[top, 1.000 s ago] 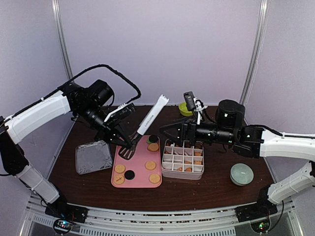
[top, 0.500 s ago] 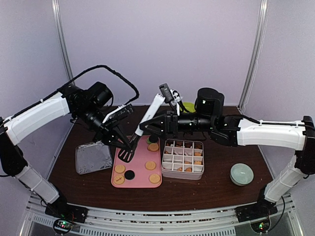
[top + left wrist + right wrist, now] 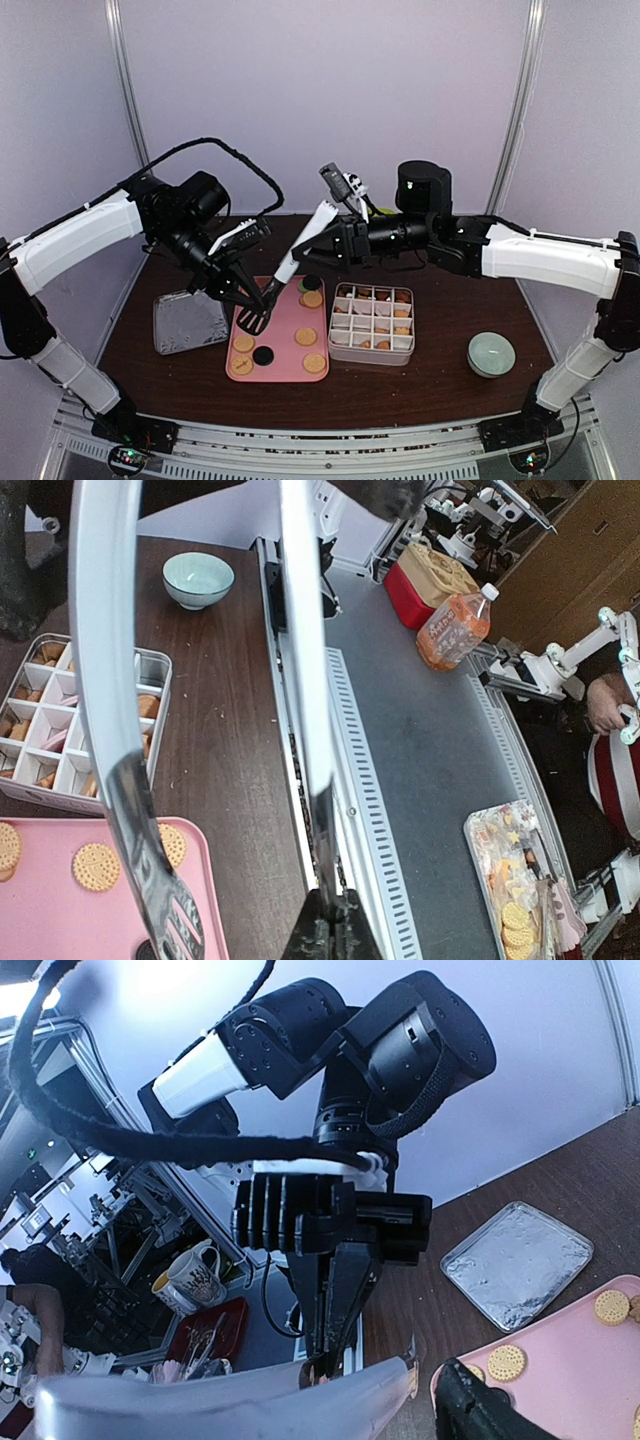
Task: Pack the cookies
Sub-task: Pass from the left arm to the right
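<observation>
Several golden cookies (image 3: pixel 306 337) and two black ones lie on a pink tray (image 3: pixel 285 372); more fill a white divided box (image 3: pixel 372 322). My left gripper (image 3: pixel 262 296) is shut on metal tongs (image 3: pixel 300 240), low on one arm, with the tong tips over the tray's far left. In the left wrist view the gripper (image 3: pixel 335 925) pinches one tong arm (image 3: pixel 305 680); the other arm (image 3: pixel 110 680) stands free. My right gripper (image 3: pixel 322 250) is open at the tongs' white handle (image 3: pixel 250 1400). Only one right finger (image 3: pixel 480 1410) shows; the other is hidden.
A square metal lid (image 3: pixel 188 320) lies left of the tray. A pale green bowl (image 3: pixel 491 353) sits right of the box, and a green object (image 3: pixel 378 220) is at the back behind the right arm. Beyond the table's edge rail (image 3: pixel 330 680) is another grey table top.
My right arm has swung left from above the divided box to the tongs' handle. My left gripper, still holding the tongs, has barely moved.
</observation>
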You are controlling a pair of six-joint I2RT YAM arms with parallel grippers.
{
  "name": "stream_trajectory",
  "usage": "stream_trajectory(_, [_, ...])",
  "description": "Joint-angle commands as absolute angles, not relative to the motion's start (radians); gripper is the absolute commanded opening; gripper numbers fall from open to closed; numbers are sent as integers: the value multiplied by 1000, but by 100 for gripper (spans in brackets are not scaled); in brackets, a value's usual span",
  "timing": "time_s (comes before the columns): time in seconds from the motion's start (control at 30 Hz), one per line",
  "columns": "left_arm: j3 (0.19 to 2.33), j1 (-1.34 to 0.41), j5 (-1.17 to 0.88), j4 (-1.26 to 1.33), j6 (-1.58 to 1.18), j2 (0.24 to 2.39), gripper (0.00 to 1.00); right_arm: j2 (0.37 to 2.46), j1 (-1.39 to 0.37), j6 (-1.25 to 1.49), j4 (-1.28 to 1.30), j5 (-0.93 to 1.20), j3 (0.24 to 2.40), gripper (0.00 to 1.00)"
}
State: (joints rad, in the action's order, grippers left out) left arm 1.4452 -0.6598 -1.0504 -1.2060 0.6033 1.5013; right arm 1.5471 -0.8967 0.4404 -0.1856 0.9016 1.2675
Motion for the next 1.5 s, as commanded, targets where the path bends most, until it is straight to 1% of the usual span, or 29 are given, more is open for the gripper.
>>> stream_trajectory(0.0, [1445, -653, -1064, -1206, 629, 1492, 0, 1583, -893, 403, -98, 958, 1318, 69])
stream_trajectory(0.3, [1473, -654, -1098, -1271, 663, 1526, 0, 1599, -897, 418, -109, 919, 1328, 57])
stream_trajectory(0.53, [1477, -654, -1095, -1273, 669, 1542, 0, 1587, -901, 473, -198, 902, 1301, 48])
stream_trajectory(0.6, [1479, -654, -1089, -1274, 668, 1544, 0, 1585, -902, 487, -229, 888, 1286, 44])
stream_trajectory(0.7, [1480, -654, -1067, -1272, 670, 1541, 2, 1576, -902, 498, -250, 842, 1263, 39])
stream_trajectory(0.8, [1470, -654, -1029, -1238, 647, 1526, 4, 1570, -903, 492, -208, 744, 1267, 31])
stream_trajectory(0.87, [1461, -654, -1015, -1218, 633, 1516, 4, 1562, -908, 496, -221, 733, 1258, 29])
stream_trajectory(0.93, [1469, -653, -1027, -1233, 641, 1520, 3, 1550, -919, 503, -262, 729, 1235, 32])
stream_trajectory(1.1, [1509, -652, -1110, -1327, 696, 1563, 0, 1540, -953, 480, -274, 686, 1229, 52])
stream_trajectory(1.17, [1520, -652, -1143, -1355, 710, 1573, 0, 1532, -959, 486, -314, 663, 1203, 57])
stream_trajectory(1.2, [1524, -652, -1154, -1366, 714, 1576, 0, 1528, -959, 493, -342, 654, 1191, 58])
stream_trajectory(1.3, [1531, -652, -1157, -1387, 727, 1576, 0, 1524, -961, 514, -415, 643, 1165, 58])
stream_trajectory(1.47, [1527, -652, -1146, -1419, 757, 1577, 0, 1543, -960, 510, -386, 679, 1195, 57])
